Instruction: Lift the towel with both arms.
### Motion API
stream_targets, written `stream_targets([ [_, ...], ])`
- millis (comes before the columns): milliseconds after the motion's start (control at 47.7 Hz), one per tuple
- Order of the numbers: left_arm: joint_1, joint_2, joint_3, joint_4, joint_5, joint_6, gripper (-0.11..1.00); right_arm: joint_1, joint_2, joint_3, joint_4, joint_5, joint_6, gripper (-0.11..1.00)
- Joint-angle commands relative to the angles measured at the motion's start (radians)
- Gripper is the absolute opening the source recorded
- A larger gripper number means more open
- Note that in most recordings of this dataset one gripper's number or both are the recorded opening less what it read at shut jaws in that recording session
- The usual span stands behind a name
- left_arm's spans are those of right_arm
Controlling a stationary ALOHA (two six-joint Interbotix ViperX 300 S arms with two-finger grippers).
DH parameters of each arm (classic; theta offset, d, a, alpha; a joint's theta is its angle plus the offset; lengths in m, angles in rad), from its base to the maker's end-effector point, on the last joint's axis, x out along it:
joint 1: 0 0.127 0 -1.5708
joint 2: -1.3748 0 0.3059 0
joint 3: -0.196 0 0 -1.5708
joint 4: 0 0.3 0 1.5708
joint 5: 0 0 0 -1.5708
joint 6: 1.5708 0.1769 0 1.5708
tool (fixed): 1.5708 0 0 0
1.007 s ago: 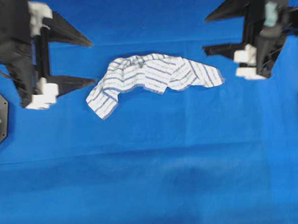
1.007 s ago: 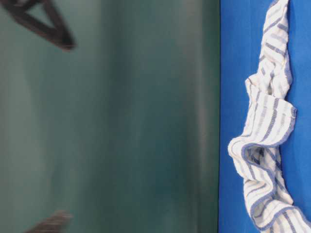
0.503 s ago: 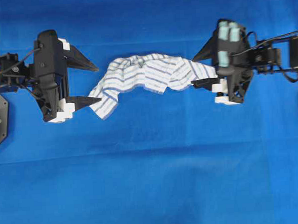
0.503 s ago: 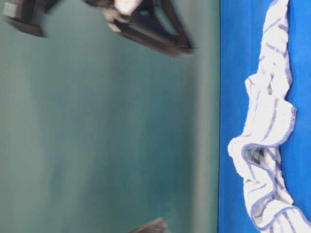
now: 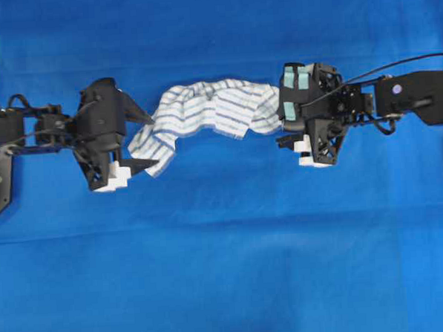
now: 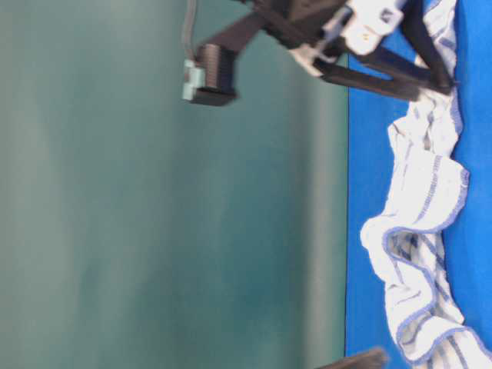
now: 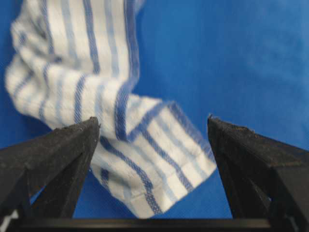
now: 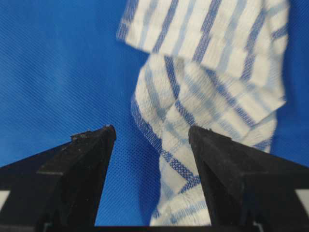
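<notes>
Risk at left end first: the black wedge-fingered left hand [image 5: 141, 143] stood wide open, straddling the hemmed corner of the thin white towel with blue and grey stripes [image 5: 213, 111], which lay crumpled on the plain blue sheet [image 5: 227, 270] covering the bench. A fold of overlapping layers sat between its fingers [image 7: 55, 150]; closing too high would likely miss it, too low would likely pinch the sheet. The black right hand [image 5: 285, 133] was likewise open over the bunched right end, where a shallow bite might slip. Uneven grips would tilt the lift. Nothing else obstructed.
</notes>
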Motion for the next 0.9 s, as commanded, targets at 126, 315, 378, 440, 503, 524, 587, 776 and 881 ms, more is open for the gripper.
stream_targets([
  [126, 0.000, 0.114, -0.040, -0.002, -0.021, 0.000, 0.89, -0.015, 0.037, -0.020, 0.006, -0.046, 0.000, 0.65],
  [315, 0.012, 0.126, -0.051, -0.002, -0.006, 0.003, 0.85, -0.026, 0.037, -0.020, 0.005, -0.046, -0.002, 0.62],
  [378, 0.017, 0.126, -0.051, -0.002, 0.017, 0.005, 0.80, -0.028, 0.038, -0.020, 0.003, -0.046, -0.003, 0.53],
  [440, 0.018, 0.126, -0.051, -0.002, 0.040, 0.005, 0.65, -0.031, 0.037, -0.021, 0.003, -0.046, -0.005, 0.38],
  [503, 0.021, 0.124, -0.051, -0.002, 0.057, 0.005, 0.47, -0.031, 0.037, -0.020, 0.003, -0.041, -0.006, 0.17],
  [524, 0.021, 0.124, -0.049, -0.002, 0.060, 0.005, 0.41, -0.031, 0.037, -0.021, 0.002, -0.041, -0.006, 0.12],
  [587, 0.026, 0.123, -0.048, -0.002, 0.064, 0.006, 0.21, -0.031, 0.037, -0.020, 0.002, -0.043, -0.005, 0.03],
  [776, 0.037, 0.098, -0.046, -0.002, 0.083, 0.009, 0.01, -0.031, 0.020, -0.020, 0.005, -0.041, -0.002, 0.03],
  [881, 0.043, 0.051, -0.052, -0.002, 0.126, 0.009, 0.01, -0.028, -0.017, -0.020, 0.006, -0.037, 0.002, 0.03],
])
